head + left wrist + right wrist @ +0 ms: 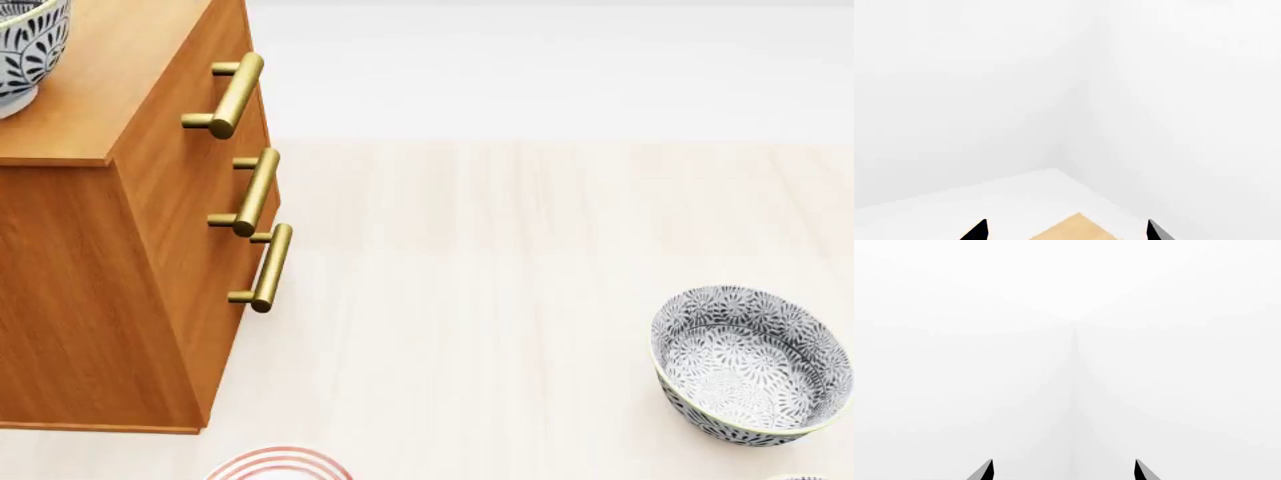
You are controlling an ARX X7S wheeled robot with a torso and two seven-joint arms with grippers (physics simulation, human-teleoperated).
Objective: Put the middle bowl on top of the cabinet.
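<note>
The cabinet (120, 260) stands at the left of the head view, orange-brown, with three brass handles (238, 95) on its front. A leaf-patterned bowl (20, 45) rests on its flat top, cut off by the picture's edge. I cannot tell whether it is the middle bowl. A matching bowl (750, 362) sits upright on the table at the right. Neither arm shows in the head view. My left gripper (1067, 232) is open and holds nothing, with a tan corner (1077, 231) between its tips. My right gripper (1063, 471) is open and faces blank white.
A round object with red rings (278, 467) lies at the lower edge, just in front of the cabinet's near corner. A sliver of another object (801, 478) peeks in at the lower right. A pale wood tabletop ends against a white background (534, 60).
</note>
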